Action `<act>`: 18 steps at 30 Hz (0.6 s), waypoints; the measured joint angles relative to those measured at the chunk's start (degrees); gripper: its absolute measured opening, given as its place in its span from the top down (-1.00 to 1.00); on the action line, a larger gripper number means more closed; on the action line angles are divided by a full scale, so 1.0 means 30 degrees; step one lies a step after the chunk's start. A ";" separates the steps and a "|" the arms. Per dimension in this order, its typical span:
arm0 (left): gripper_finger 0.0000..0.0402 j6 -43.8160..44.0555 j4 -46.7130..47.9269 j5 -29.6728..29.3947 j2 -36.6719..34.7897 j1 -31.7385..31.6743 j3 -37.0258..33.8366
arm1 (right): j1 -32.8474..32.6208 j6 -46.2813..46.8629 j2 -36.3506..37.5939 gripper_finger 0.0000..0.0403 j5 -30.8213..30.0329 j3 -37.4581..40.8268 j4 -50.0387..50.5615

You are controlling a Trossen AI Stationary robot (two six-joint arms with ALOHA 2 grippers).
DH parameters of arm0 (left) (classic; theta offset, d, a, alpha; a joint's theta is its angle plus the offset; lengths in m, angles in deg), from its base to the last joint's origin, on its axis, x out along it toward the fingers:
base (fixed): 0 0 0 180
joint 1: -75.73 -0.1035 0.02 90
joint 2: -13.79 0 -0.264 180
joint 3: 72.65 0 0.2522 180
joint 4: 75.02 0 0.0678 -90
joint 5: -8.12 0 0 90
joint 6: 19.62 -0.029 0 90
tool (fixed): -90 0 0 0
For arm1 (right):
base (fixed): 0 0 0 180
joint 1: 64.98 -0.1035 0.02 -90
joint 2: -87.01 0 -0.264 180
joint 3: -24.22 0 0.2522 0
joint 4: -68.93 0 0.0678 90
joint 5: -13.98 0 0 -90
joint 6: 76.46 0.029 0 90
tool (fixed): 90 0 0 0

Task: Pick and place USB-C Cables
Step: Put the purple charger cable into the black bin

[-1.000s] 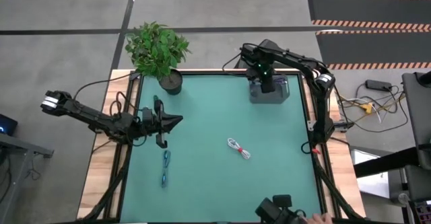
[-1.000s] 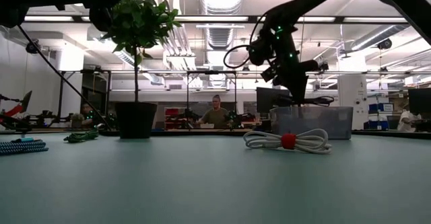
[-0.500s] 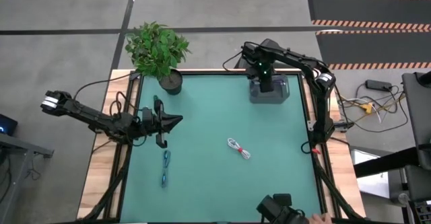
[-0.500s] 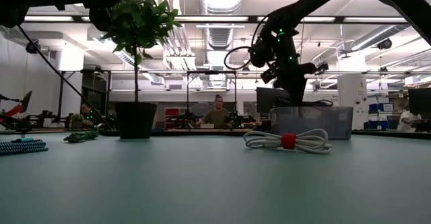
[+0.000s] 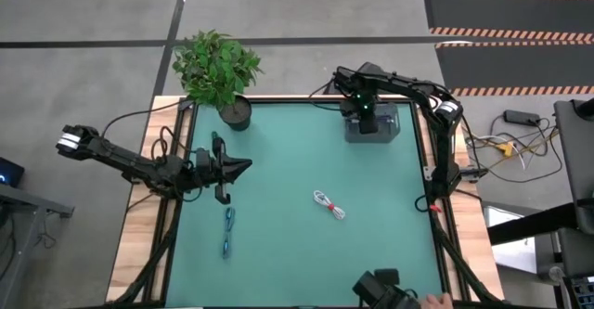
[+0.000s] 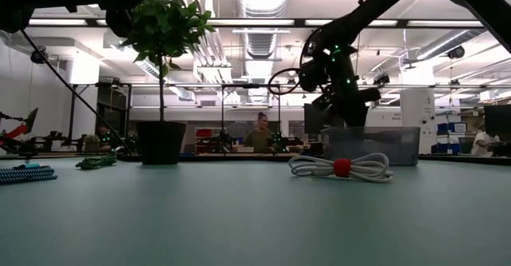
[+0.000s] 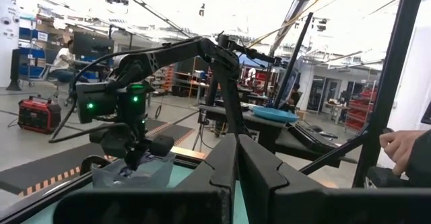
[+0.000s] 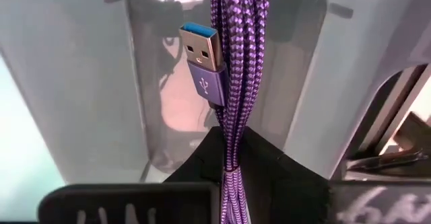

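My right gripper [image 5: 365, 114] hangs over the clear bin [image 5: 373, 128] at the table's far right, shut on the dark blue-purple cable [image 8: 239, 56]. The white cable with a red tie [image 5: 329, 204] lies mid-table. The light blue cable [image 5: 228, 230] lies near the left edge and the dark green cable [image 5: 216, 143] beyond it. My left gripper [image 5: 243, 167] rests shut at the left side, between those two cables. My right gripper pinches the purple cable bundle between its two fingers [image 8: 232, 153], coming from above and pointing down. The bundled strands run on past the fingertips, lifted clear, with the plug end [image 8: 202, 52] hanging over the inside of the bin [image 8: 101, 83].
A potted plant [image 5: 219, 68] stands at the far left corner. In the low view the white cable [image 6: 342, 168] lies in front of the bin [image 6: 371, 144]. A person's hand [image 7: 404, 143] shows at the table's near edge, and another person [image 6: 260, 134] is far behind.
My right gripper has sunk toward the bin and turned at the wrist, carrying the purple cable along. The other cables have stayed where they were.
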 joint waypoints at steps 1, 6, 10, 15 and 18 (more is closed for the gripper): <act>1.00 0.0005 0.0001 0.0005 0.0000 0.0000 0.0000 | 0.0000 -0.0002 0.0000 0.91 -0.0003 0.0000 -0.0183; 1.00 0.0029 0.0003 0.0007 0.0000 0.0000 0.0000 | -0.0007 -0.0039 -0.0025 0.91 0.0016 0.0036 -0.0661; 1.00 0.0024 0.0003 0.0005 0.0000 0.0000 0.0000 | -0.0007 -0.0053 -0.0262 0.91 0.0044 0.0167 -0.0777; 1.00 0.0029 0.0010 0.0007 0.0000 0.0000 0.0000 | -0.0007 -0.0053 -0.0892 0.91 0.0058 0.0253 -0.0824; 1.00 0.0035 0.0010 0.0007 0.0000 0.0000 0.0000 | -0.0007 -0.0053 -0.1332 0.91 0.0051 0.0284 -0.1019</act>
